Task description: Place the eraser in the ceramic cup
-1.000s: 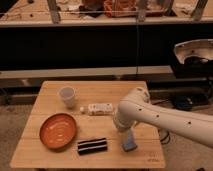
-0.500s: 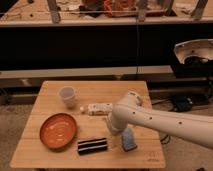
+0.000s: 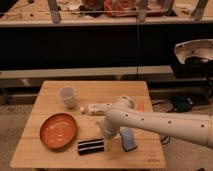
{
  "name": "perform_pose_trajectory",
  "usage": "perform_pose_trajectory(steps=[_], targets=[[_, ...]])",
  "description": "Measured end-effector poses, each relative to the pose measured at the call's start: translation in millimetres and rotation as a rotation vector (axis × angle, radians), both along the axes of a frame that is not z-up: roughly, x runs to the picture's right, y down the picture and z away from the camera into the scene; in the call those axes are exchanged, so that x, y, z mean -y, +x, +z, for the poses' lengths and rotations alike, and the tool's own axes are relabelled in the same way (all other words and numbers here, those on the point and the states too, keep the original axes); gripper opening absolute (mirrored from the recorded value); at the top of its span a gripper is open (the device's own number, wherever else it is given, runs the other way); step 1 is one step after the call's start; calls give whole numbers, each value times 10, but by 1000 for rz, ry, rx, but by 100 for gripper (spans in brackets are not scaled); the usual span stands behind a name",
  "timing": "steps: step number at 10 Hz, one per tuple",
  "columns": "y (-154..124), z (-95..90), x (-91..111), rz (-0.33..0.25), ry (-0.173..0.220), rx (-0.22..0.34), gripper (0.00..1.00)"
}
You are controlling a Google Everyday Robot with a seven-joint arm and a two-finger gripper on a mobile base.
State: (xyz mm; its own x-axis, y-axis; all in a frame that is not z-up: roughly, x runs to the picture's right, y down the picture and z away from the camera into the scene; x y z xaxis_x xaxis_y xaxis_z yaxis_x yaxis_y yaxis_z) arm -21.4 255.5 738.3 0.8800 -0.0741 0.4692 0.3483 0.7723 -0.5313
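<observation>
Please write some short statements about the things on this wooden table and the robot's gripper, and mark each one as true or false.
1. The eraser lies on the table, outside the ceramic cup. True.
2. The gripper hangs over the ceramic cup. False: it is low at the eraser's right end, near the table's front edge.
3. The orange bowl sits to the left of the eraser. True.
4. The ceramic cup lies on its side. False: it stands upright, behind the bowl.

claw (image 3: pixel 107 143) beside eraser (image 3: pixel 90 146), ceramic cup (image 3: pixel 67 96) well apart
</observation>
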Motion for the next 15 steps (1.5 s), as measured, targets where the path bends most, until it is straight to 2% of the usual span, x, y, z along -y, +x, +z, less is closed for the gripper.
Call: perform_pose_trajectory(steps=[3,8,15], targets=[[-118,50,-110,-1,-8,31,80],[-249,105,-236,16,-13,49,80],[-295,180,-342,31,-49,50,80]])
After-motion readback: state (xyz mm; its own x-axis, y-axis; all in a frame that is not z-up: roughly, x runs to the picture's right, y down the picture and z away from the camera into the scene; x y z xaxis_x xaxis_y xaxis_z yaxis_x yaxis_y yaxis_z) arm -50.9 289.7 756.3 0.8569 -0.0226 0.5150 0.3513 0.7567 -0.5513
